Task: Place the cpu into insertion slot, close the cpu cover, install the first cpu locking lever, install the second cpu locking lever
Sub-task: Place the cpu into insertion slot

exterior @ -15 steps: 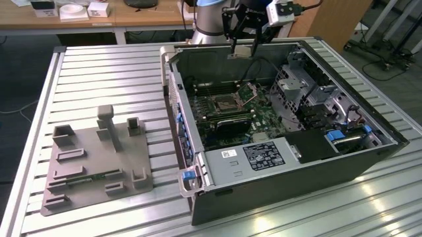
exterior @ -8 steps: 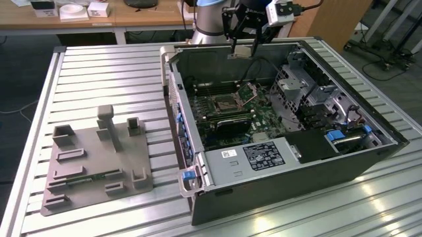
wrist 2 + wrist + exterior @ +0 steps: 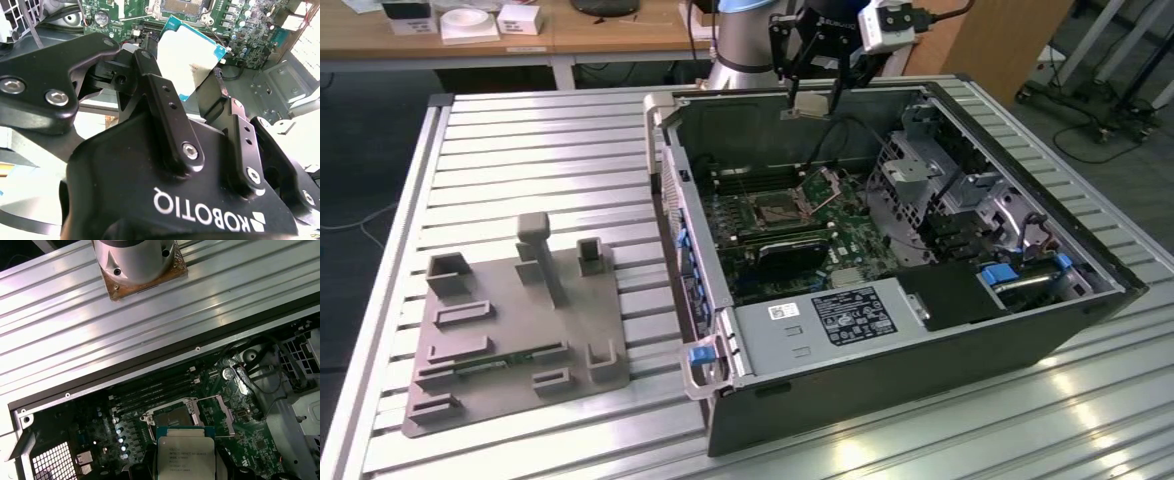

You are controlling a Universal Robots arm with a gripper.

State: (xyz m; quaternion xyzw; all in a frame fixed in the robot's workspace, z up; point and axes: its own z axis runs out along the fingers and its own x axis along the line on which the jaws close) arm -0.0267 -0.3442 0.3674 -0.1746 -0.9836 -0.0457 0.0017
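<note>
My gripper (image 3: 813, 98) hangs above the back wall of the open computer case, shut on the cpu (image 3: 809, 105), a small pale square chip. In the second wrist view the black fingers (image 3: 159, 95) clamp the cpu (image 3: 192, 52) by two opposite edges. The insertion slot (image 3: 774, 211) lies lower down on the green board, uncovered, and appears in the first wrist view (image 3: 172, 415) just beyond the cpu (image 3: 186, 455). The cpu cover (image 3: 826, 180) stands swung open beside the slot, a thin metal frame (image 3: 221, 412).
The case (image 3: 1067, 300) rests on a slatted aluminium table (image 3: 547, 150). Inside are a black heatsink block (image 3: 794, 255), a drive cage (image 3: 934, 170), cables and memory slots (image 3: 155, 390). A grey fixture plate (image 3: 507, 340) lies at the exterior view's left. The arm's base (image 3: 747, 45) stands behind.
</note>
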